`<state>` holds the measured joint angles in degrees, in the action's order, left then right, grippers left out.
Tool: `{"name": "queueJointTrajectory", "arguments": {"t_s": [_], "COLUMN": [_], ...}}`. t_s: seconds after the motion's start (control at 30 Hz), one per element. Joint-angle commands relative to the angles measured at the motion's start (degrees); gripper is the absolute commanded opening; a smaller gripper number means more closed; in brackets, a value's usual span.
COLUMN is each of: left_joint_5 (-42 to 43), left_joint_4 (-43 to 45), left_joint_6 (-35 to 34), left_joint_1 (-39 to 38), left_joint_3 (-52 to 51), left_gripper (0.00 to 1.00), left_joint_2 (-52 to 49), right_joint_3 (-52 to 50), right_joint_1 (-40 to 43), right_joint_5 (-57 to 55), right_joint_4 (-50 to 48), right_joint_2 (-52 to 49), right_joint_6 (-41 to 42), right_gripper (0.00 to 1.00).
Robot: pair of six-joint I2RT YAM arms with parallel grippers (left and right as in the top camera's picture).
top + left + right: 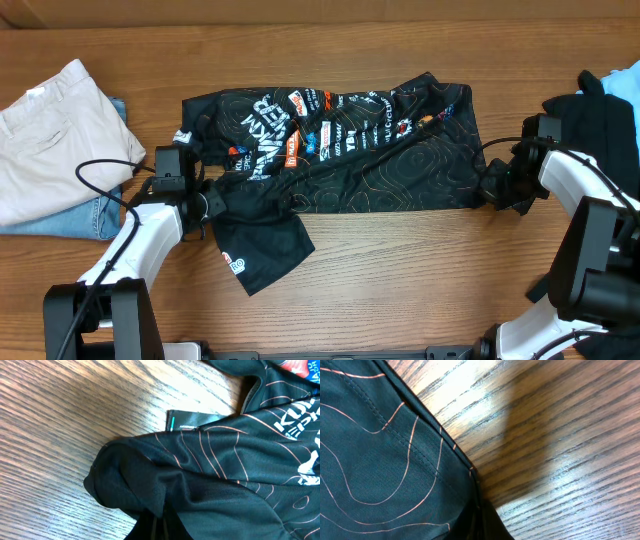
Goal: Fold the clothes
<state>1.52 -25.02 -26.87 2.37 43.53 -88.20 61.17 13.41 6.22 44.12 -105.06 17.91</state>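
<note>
The clothes [380,150], a black jersey with orange-red contour lines and white logos, lie spread across the middle of the table, one sleeve [265,250] trailing toward the front. My left gripper [208,200] is shut on the jersey's left side. In the left wrist view the cloth [225,470] bunches up at the closed left gripper [161,527]. My right gripper [487,187] is shut on the jersey's right edge. The right wrist view shows the stitched hem [370,460] running into the closed right gripper [479,522]. Both sets of fingertips show in front of the fabric.
Beige trousers [50,140] lie at the far left on top of blue jeans [95,215]. A pile of plain black garments [600,120] sits at the far right with something blue [622,80] behind it. Bare wooden table [400,280] shows in front.
</note>
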Motion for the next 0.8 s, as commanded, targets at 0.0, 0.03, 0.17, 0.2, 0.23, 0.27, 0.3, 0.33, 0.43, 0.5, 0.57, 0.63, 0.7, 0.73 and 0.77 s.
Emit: {"name": "queueJointTrajectory", "arguments": {"t_s": [0.0, 0.03, 0.17, 0.2, 0.23, 0.27, 0.3, 0.33, 0.43, 0.5, 0.57, 0.63, 0.7, 0.73, 0.77], "left_joint_5": [3.0, 3.6, 4.0, 4.0, 3.8, 3.5, 3.1, 2.6, 2.5, 2.5, 2.5, 2.6, 2.6, 2.6, 2.6], "left_joint_4": [-1.8, -2.7, -10.5, -12.0, -15.0, -16.3, -17.6, -19.0, -23.3, -26.2, -28.8, -31.2, -33.2, -34.2, -34.9], "left_joint_6": [2.6, 3.1, 6.4, 7.1, 7.7, 7.7, 7.7, 7.7, 7.8, 7.9, 8.1, 8.3, 9.0, 9.1, 9.1], "left_joint_1": [0.3, 0.3, 0.3, 0.3, 0.3, 0.3, 0.3, 0.3, 1.2, 2.5, 4.2, 6.3, 8.4, 9.6, 10.6], "left_joint_3": [2.2, 3.0, 10.6, 12.3, 15.6, 17.0, 18.4, 19.8, 24.3, 27.3, 30.7, 34.7, 39.0, 41.5, 43.6], "left_gripper": [0.04, 0.04, 0.04, 0.04, 0.04, 0.04, 0.04, 0.04, 0.04, 0.04, 0.04, 0.04, 0.04, 0.04, 0.04], "left_joint_2": [1.7, 2.5, 10.8, 12.5, 16.0, 17.5, 19.2, 20.9, 26.1, 28.8, 30.9, 33.2, 35.2, 36.2, 36.9], "right_joint_3": [0.6, 1.9, 8.6, 9.9, 12.7, 13.7, 15.3, 16.5, 21.0, 23.6, 26.2, 28.9, 32.5, 34.1, 35.6], "right_joint_1": [-0.2, -0.3, -0.3, -0.3, -0.3, -0.3, -0.3, -0.2, -0.2, -0.2, -0.2, -0.2, -0.2, -0.2, -0.2], "right_joint_5": [0.3, 0.3, 0.3, 0.3, 0.3, 0.3, 0.3, 0.3, 0.3, -0.3, -0.9, -1.4, -2.0, -2.3, -2.4], "right_joint_4": [2.5, 3.9, 10.8, 12.1, 14.6, 15.5, 16.7, 17.7, 21.8, 24.4, 26.5, 28.2, 29.6, 29.9, 30.1], "right_joint_2": [-0.9, -0.3, 5.4, 7.1, 11.3, 12.9, 15.2, 17.2, 24.4, 28.0, 31.3, 34.2, 37.4, 38.7, 39.9], "right_joint_6": [-0.4, -0.4, -0.4, -0.4, -0.4, -0.4, -0.4, -0.4, -1.9, -1.9, -1.9, -1.9, -1.9, -1.9, -1.9], "right_gripper": [0.04, 0.04, 0.04, 0.04, 0.04, 0.04, 0.04, 0.04, 0.04, 0.04, 0.04, 0.04, 0.04, 0.04, 0.04]}}
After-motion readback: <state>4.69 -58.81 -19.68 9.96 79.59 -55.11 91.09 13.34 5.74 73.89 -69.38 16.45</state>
